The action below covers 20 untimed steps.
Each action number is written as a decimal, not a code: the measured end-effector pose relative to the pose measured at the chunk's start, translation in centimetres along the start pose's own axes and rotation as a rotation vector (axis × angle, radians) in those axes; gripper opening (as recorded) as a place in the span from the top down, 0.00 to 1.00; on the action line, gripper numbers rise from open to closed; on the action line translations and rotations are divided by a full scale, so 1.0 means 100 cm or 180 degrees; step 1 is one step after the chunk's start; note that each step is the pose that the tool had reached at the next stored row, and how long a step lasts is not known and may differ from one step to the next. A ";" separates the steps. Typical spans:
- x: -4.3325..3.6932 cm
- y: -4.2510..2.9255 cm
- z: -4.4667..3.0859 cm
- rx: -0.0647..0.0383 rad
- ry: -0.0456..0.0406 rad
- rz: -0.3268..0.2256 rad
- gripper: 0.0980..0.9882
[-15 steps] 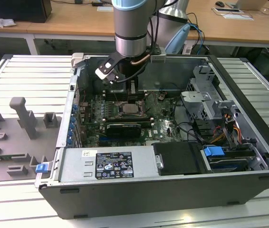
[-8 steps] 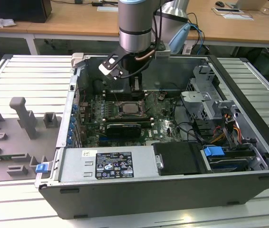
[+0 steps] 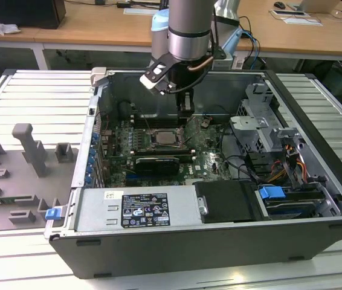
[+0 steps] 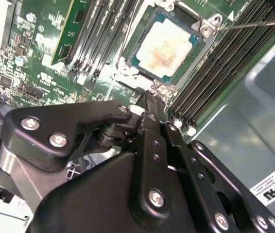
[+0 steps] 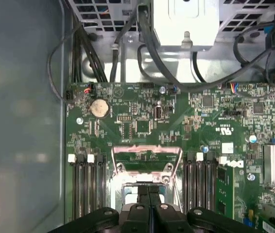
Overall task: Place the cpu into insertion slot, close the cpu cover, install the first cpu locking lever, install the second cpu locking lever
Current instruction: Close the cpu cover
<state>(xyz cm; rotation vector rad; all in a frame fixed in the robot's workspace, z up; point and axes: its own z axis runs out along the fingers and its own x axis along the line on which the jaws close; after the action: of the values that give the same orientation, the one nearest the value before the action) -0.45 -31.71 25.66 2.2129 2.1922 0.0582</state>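
The gripper (image 4: 149,97) has its two black fingers (image 5: 144,196) pressed flat together, and nothing is seen between them. Its tips hang just over one edge of the insertion slot (image 4: 128,65), low inside the open computer case (image 3: 231,90). I cannot tell if they touch the metal there.

The cpu (image 4: 169,46) lies flat in the slot with its pale metal face up and uncovered. The cpu cover (image 5: 147,147) is open. In the first wrist view it is a thin silvery frame raised at the side of the slot, just beside the fingertips, and the green motherboard (image 5: 142,124) shows through its window.

A thin metal rod (image 4: 254,20) runs away from one corner of the slot. Long black memory slots (image 4: 215,63) lie on both sides of it. In the exterior view the case rests on a ribbed grey table (image 3: 32,96).
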 end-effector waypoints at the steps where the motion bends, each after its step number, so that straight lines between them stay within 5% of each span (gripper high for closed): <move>1: 0.0001 0.0000 0.0000 0.0000 0.0001 0.0000 0.99; 8: 0.0001 0.0012 -0.0090 0.0000 0.0002 0.0000 0.99; 14: 0.0002 0.0102 -0.0116 0.0000 0.0001 0.0001 0.99; 20: 0.0005 0.0344 -0.0105 0.0001 0.0002 -0.0011 0.99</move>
<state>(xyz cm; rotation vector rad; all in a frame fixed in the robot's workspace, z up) 2.94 -31.71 26.87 2.2096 2.1965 0.0585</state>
